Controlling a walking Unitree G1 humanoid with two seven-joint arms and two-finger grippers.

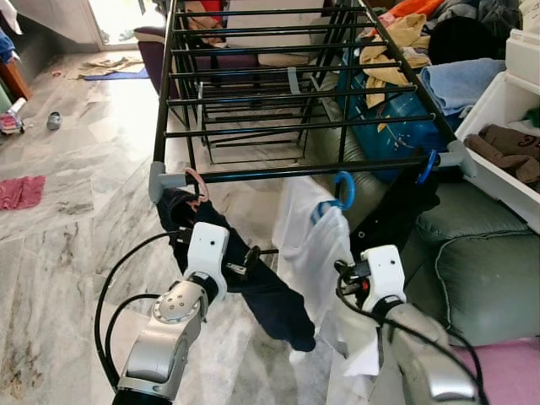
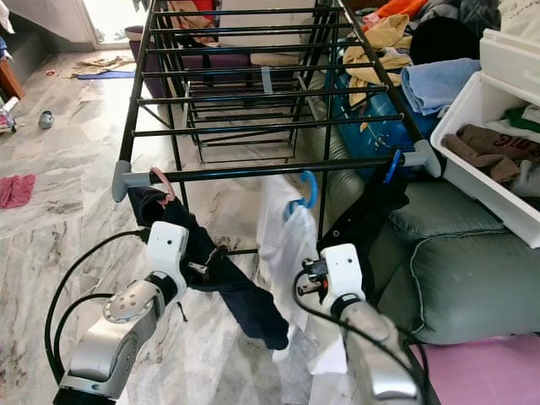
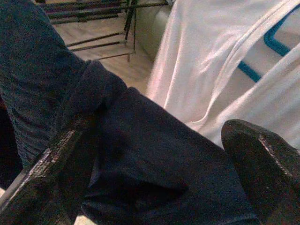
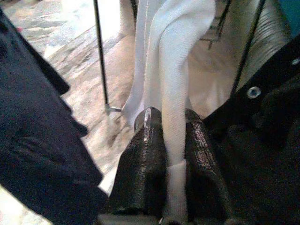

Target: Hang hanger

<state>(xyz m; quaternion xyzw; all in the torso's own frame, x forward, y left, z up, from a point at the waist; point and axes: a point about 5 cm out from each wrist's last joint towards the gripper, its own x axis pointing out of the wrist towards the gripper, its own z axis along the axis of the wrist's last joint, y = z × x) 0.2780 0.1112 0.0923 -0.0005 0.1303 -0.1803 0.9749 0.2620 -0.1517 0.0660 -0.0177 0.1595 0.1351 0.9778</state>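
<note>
Garments hung on a drying rack (image 1: 287, 101) across the upper frame.
A navy garment (image 1: 270, 295) is enclosed by the left gripper's (image 3: 154, 187) spread fingers; the white shirt (image 1: 308, 245), hung centre-frame from a blue hanger (image 1: 343, 189), is pinched by the right gripper (image 4: 174, 154).

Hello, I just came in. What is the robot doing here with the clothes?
The robot stands at a black drying rack whose front bar carries two dark garments on hangers. Its right gripper is shut on the white garment, which hangs from a blue hanger. Its left gripper is open against the dark navy garment, which hangs from a pink hanger. A black garment hangs further right.
</note>
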